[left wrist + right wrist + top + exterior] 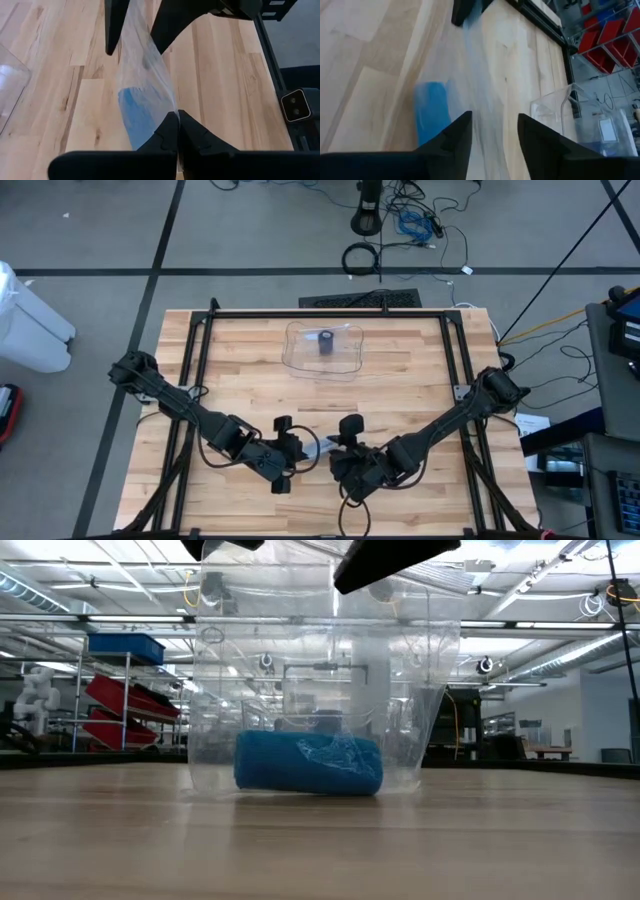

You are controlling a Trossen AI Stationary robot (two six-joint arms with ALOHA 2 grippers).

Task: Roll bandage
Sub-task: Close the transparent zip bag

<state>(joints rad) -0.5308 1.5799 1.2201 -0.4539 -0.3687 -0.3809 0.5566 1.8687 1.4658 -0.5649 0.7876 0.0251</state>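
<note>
A clear plastic bag (320,690) stands upright on the wooden table, its bottom on the boards. A blue bandage roll (308,762) lies on its side inside, at the bottom. My left gripper (177,122) is shut on the bag's top. My right gripper (492,127) is open at the other end of the top edge. Its fingers (114,30) stand on either side of the film, and I cannot tell whether they touch it. In the high view both grippers meet near the table's front middle, left (303,446) and right (337,446). My left gripper pinches the bag's top edge (172,107) between its two shut fingers, at one end of that edge. The fingers slant down from the table's left side. The film runs up from the roll to the fingers, and the bag's bottom with the roll stays on the table.
A clear plastic tray (300,355) sits at the table's far middle with a dark roll (327,342) standing in it. A black frame (200,360) runs along the table's left, right and far sides. Bare boards lie between the tray and the grippers.
</note>
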